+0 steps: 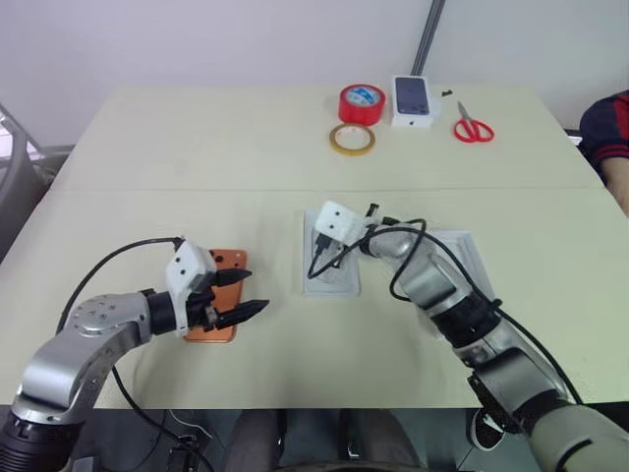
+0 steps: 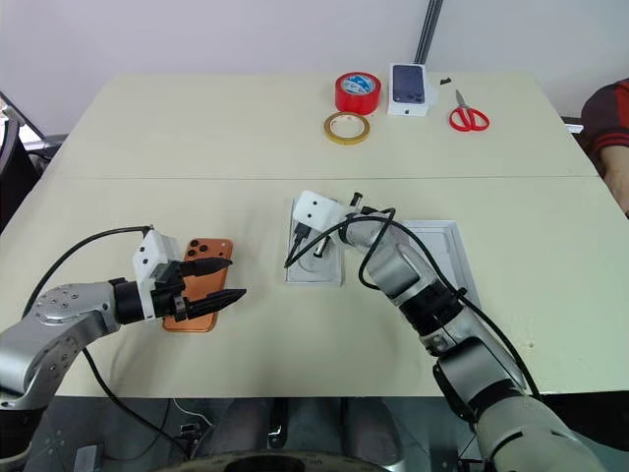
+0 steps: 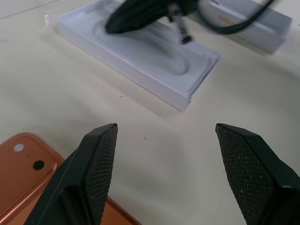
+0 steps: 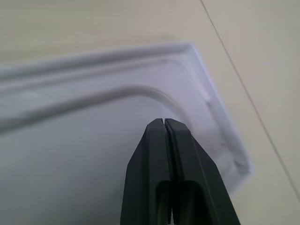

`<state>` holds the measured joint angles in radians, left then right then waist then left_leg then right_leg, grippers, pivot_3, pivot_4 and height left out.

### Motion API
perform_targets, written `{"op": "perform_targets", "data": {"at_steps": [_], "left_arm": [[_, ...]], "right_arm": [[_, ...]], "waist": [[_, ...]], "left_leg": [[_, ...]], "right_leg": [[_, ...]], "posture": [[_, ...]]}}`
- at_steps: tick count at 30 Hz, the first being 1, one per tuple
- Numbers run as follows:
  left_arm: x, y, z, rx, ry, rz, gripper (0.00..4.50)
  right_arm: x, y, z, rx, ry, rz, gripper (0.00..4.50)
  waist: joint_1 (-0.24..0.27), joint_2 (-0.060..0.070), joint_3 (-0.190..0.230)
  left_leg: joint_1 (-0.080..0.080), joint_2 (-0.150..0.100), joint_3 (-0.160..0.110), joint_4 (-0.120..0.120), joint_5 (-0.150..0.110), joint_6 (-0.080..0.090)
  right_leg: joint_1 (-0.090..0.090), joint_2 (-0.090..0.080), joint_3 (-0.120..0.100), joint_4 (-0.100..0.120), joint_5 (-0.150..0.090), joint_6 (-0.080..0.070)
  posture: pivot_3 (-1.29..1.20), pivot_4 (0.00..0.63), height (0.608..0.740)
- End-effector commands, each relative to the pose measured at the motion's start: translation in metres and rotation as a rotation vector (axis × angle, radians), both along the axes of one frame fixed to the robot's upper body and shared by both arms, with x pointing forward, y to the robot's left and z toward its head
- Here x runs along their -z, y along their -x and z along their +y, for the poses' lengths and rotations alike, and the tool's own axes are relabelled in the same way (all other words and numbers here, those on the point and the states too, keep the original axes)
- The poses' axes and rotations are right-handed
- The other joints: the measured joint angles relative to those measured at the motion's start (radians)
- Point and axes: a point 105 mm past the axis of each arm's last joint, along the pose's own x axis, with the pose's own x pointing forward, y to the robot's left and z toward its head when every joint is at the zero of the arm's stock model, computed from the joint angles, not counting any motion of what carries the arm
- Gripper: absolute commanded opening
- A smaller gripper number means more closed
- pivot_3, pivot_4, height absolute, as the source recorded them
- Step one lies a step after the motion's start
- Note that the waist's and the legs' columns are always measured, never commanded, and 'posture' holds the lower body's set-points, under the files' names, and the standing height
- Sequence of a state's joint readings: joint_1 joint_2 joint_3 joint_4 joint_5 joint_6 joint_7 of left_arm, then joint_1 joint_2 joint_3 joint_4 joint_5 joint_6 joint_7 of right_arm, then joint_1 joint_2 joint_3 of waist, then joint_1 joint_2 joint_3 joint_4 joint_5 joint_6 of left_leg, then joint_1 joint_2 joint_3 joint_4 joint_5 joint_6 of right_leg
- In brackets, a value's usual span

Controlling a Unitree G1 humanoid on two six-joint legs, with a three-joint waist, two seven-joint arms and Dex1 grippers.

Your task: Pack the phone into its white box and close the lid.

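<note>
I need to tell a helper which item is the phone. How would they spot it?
On the beige table, look to the near left, by the left gripper. The phone lies flat there, orange with dark lenses, unlike the white trays beside it.

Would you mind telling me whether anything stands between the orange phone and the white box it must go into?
Yes. A white insert with a rounded recess appears to lie in the white box, and the shut right end effector hangs over it. Nothing visible lies on the table between phone and box.
</note>
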<state>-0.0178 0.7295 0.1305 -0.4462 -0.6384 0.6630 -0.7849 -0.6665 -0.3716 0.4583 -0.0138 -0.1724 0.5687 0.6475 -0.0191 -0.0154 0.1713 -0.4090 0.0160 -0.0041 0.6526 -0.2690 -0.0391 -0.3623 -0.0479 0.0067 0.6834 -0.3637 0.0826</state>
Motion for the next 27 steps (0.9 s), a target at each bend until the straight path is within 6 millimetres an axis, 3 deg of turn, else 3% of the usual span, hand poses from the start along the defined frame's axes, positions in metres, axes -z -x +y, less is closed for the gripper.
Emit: {"op": "perform_targets", "data": {"at_steps": [1, 2, 4, 8, 12, 21, 27], "left_arm": [[-0.005, -0.024, 0.037, -0.282, 0.060, 0.067, 3.50], [-0.003, -0.030, 0.049, -0.363, 0.059, 0.089, 4.03], [-0.002, -0.031, 0.066, -0.459, 0.040, 0.114, 4.41], [0.008, -0.023, 0.088, -0.581, 0.002, 0.215, 4.41], [0.015, -0.007, 0.094, -0.584, 0.004, 0.340, 4.41], [0.033, 0.018, 0.067, -0.430, 0.025, 0.630, 4.41], [0.042, 0.025, 0.032, -0.310, 0.051, 0.699, 4.41]], "right_arm": [[-0.033, 0.026, 0.020, -0.127, -0.146, 0.019, 0.05], [-0.034, 0.032, 0.024, -0.146, -0.161, 0.045, 0.00], [-0.031, 0.049, 0.035, -0.221, -0.156, 0.085, 0.00], [-0.016, 0.073, 0.054, -0.316, -0.097, 0.165, 0.00], [-0.004, 0.072, 0.063, -0.309, -0.053, 0.221, 0.00], [0.016, 0.075, 0.085, -0.390, 0.088, 0.250, 0.00], [0.019, 0.072, 0.088, -0.391, 0.109, 0.239, 0.00]], "waist": [[-0.001, 0.000, 0.000], [-0.001, 0.000, 0.000], [-0.004, -0.001, 0.000], [-0.002, -0.001, 0.000], [-0.002, -0.001, -0.001], [-0.002, -0.001, -0.001], [0.006, 0.001, -0.003]], "left_leg": [[0.000, 0.000, 0.000, 0.000, 0.000, 0.000], [0.000, 0.000, -0.001, 0.000, 0.000, 0.000], [0.001, 0.000, -0.001, 0.000, 0.000, 0.000], [0.000, 0.000, -0.001, 0.000, 0.000, 0.000], [0.001, 0.000, -0.001, 0.000, 0.000, 0.000], [0.001, 0.000, -0.001, 0.000, 0.000, 0.000], [0.001, -0.002, -0.001, 0.000, 0.000, 0.000]], "right_leg": [[0.000, 0.000, 0.000, 0.001, 0.000, 0.000], [0.000, 0.000, 0.000, 0.001, 0.000, 0.000], [0.000, 0.001, 0.000, 0.002, 0.000, 0.000], [0.000, 0.001, 0.000, 0.001, 0.000, 0.000], [-0.001, 0.000, 0.000, 0.001, 0.000, 0.000], [-0.001, -0.001, 0.000, 0.001, 0.000, 0.000], [0.000, -0.002, 0.000, 0.001, 0.000, 0.000]], "posture": [[0.00, 0.150, 0.740], [0.00, 0.150, 0.740], [0.00, 0.150, 0.740], [0.00, 0.150, 0.740], [0.00, 0.150, 0.740], [0.00, 0.150, 0.740], [0.00, 0.150, 0.740]]}}
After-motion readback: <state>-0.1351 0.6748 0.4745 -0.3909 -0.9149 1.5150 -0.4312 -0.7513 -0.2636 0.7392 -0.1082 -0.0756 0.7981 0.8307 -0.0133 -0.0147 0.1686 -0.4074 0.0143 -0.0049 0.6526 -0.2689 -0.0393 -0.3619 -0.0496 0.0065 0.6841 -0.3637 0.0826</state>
